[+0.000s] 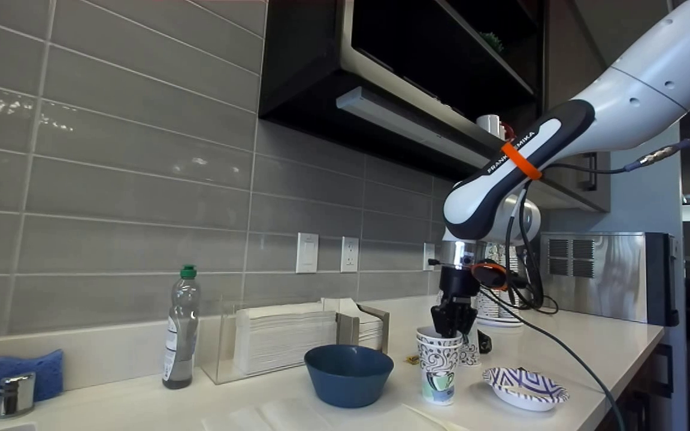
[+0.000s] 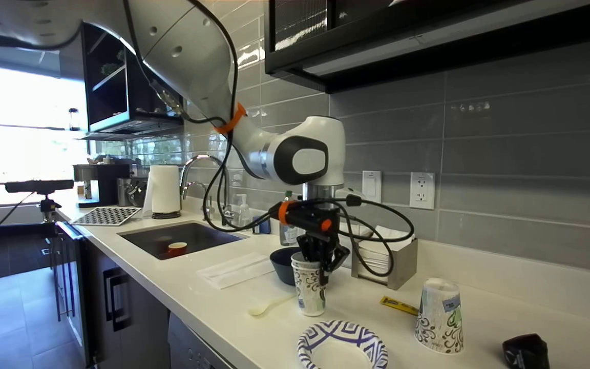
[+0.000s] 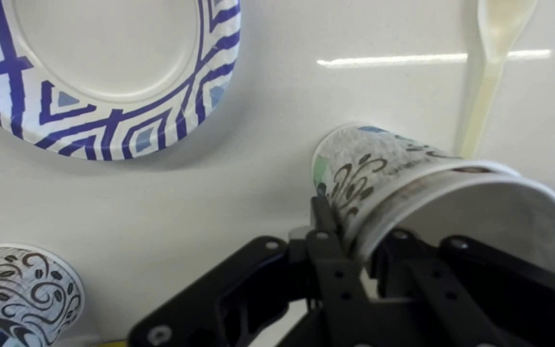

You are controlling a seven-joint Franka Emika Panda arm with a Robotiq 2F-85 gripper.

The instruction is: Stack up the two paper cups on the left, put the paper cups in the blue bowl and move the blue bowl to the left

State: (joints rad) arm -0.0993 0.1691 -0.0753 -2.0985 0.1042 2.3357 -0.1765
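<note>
- Pinching the wall of the two paper cups point(image 1: 439, 366), our jaws straddle the rim, one inside the mouth and the other outside, with paper between.
- We see these cups nested, one rim just above the other, roughly upright on the tabletop point(image 2: 366, 312), near the blue bowl point(image 1: 348, 383) but not in it.
- We expect them to be light, thin-walled and easily crumpled; the rolled rim is probably stiffest, so we would hold there, gently, across both walls, lest the outer cup slip off.
- The bowl looks smooth, hard and likely heavier; its rim seems our best hold, and that same rim is what the cups must clear.
- Just beside the cups we have a pale spoon point(image 3: 494, 67), and near them a patterned dish point(image 3: 113, 127); an inverted cup point(image 2: 439, 316) stands farther off by a yellow packet point(image 2: 399, 305).
- Close by the bowl, the napkin holder point(image 2: 403, 264), flat napkins point(image 2: 236, 270) and bottle point(image 1: 180, 341) could crowd us when we shift it.
</note>
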